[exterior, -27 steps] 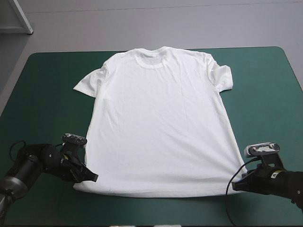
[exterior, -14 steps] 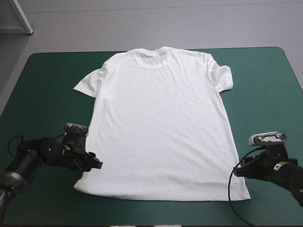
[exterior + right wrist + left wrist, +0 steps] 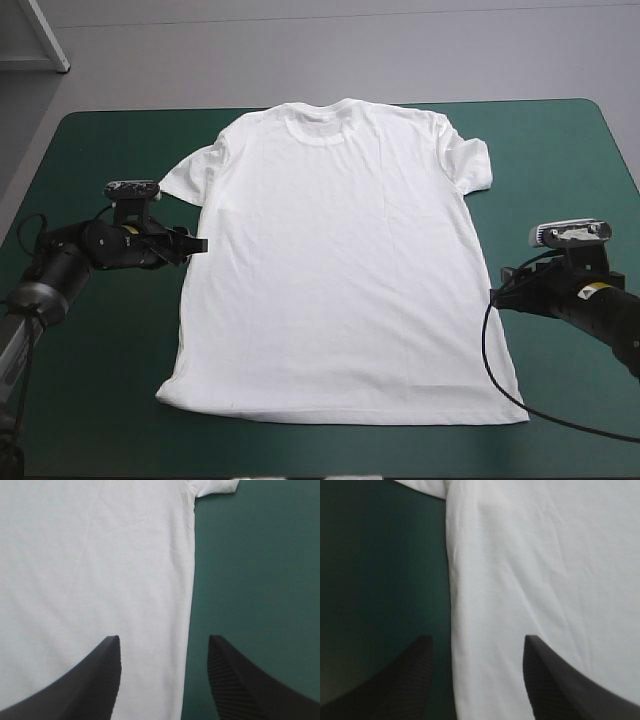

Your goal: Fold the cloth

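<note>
The white T-shirt [image 3: 340, 260] lies spread flat on the teal-green cover [image 3: 90, 170], collar toward the far edge, hem toward the near edge. My left gripper [image 3: 198, 245] is at the shirt's left side edge, just below the left sleeve, open. In the left wrist view the T-shirt [image 3: 540, 575] has its side seam running between the open gripper [image 3: 477, 645] fingers. My right gripper [image 3: 497, 290] sits at the shirt's right side edge, open too. The right wrist view shows the T-shirt [image 3: 90, 565] edge passing between that gripper's [image 3: 165, 645] spread fingers.
Bare teal-green cover [image 3: 570, 180] lies on both sides of the shirt and along the near edge. A pale piece of furniture [image 3: 40, 35] stands beyond the table's far left corner.
Both grippers have left the shirt's hem corners and moved along its side edges toward the far edge, the left one farther. The hem now lies flat on the table.
</note>
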Motion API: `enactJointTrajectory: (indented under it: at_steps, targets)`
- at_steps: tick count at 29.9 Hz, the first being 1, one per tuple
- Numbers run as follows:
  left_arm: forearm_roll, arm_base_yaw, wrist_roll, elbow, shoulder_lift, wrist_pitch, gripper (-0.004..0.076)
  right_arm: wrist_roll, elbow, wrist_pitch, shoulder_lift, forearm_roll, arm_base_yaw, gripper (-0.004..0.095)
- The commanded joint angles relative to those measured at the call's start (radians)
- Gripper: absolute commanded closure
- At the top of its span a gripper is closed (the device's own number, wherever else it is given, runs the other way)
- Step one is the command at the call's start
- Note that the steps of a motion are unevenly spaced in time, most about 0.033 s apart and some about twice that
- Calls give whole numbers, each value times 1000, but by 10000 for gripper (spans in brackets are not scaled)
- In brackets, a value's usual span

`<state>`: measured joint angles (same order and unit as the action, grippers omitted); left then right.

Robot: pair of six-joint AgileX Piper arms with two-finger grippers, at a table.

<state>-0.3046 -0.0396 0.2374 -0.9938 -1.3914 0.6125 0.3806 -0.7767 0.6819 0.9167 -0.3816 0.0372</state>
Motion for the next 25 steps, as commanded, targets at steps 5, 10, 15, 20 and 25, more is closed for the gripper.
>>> enactJointTrajectory:
  at_steps: [5,10,15,20,25]
  targets:
    - [-21,4,5,-157,-165,-65,330,75,-66,-91,112,-98,6,399]
    - [-21,4,5,-251,-287,-61,330,79,-83,-102,156,-98,6,445]
    - [-17,4,7,-306,-379,-62,330,97,-88,-119,165,-98,6,469]
    - [-15,4,11,-329,-434,-54,341,96,-88,-120,169,-98,6,472]
    - [-17,4,16,-329,-446,-33,543,96,-90,-127,173,-98,6,490]
